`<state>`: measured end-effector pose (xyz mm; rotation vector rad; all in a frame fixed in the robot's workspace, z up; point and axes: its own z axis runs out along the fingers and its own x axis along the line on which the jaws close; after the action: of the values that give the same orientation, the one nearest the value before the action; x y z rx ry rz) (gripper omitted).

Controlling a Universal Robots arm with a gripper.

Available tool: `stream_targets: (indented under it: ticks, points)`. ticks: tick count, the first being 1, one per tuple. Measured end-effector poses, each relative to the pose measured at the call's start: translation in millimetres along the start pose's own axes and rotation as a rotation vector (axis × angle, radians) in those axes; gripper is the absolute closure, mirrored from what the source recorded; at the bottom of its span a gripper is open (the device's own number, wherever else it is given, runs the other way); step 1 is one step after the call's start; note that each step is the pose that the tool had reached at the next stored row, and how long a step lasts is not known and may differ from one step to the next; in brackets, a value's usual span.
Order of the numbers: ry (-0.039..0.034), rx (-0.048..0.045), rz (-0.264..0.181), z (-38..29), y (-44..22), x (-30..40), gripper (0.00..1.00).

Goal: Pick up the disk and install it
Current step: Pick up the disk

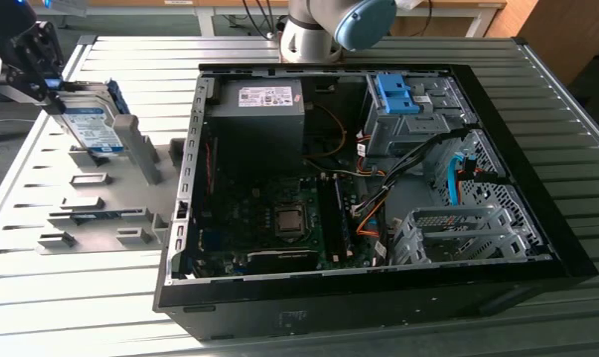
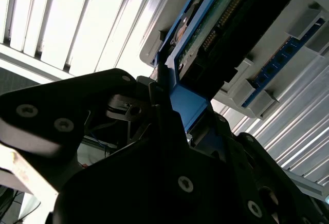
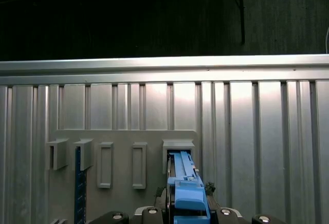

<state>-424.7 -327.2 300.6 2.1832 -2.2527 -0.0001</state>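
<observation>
The disk point(image 1: 88, 125), silver with a white-and-blue label and a blue carrier, stands on edge at the exterior view's left. Its lower end sits in a slot of the grey holder plate point(image 1: 130, 197). My gripper point(image 1: 53, 93) is at the disk's upper end, shut on the carrier's edge. In the first wrist view the blue carrier point(image 3: 183, 185) runs from my gripper point(image 3: 183, 206) into a holder slot point(image 3: 178, 146). The second wrist view shows the disk's green circuit board point(image 2: 216, 23) and the blue carrier point(image 2: 187, 103) clamped between my dark fingers point(image 2: 163, 93).
An open black computer case point(image 1: 537, 245) lies on the slatted metal table point(image 1: 71, 290), to the right of the holder. Inside are a drive bay with a blue latch point(image 1: 396, 93) and a metal cage point(image 1: 458, 232). A second blue piece point(image 1: 91, 216) rests in the holder.
</observation>
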Motion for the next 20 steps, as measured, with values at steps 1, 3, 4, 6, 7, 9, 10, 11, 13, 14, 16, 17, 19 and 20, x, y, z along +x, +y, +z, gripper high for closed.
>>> stream_targets:
  ticks: [1, 3, 4, 6, 7, 9, 10, 11, 13, 14, 16, 17, 19, 20]
  points:
    - [0.0, 0.0, 0.0, -0.4, 0.0, 0.0, 0.64]
    - [-0.0001, 0.0002, 0.0, -1.0, 0.0, 0.0, 0.64]
    - [-0.0001, 0.0002, 0.0, -1.2, 0.0, 0.0, 0.64]
    - [0.0, 0.0, 0.0, -1.9, 0.0, 0.0, 0.64]
    - [0.0, 0.0, 0.0, -2.2, 0.0, 0.0, 0.64]
    - [0.0, 0.0001, 0.0, -2.9, 0.0, 0.0, 0.64]
    - [-0.0001, 0.0001, 0.0, -3.4, 0.0, 0.0, 0.64]
    - [0.0, 0.0001, 0.0, -3.7, 0.0, 0.0, 0.64]
    - [-0.0001, 0.0002, 0.0, -4.3, 0.0, 0.0, 0.64]
    - [0.0, 0.0, 0.0, -4.8, 0.0, 0.0, 0.64]
    - [0.0, 0.0, 0.0, -5.8, 0.0, 0.0, 0.64]
    - [-0.0001, 0.0002, 0.0, -6.2, 0.0, 0.0, 0.64]
    - [-0.0001, 0.0001, 0.0, -6.9, 0.0, 0.0, 0.64]
    - [-0.0001, 0.0002, 0.0, -7.2, 0.0, 0.0, 0.64]
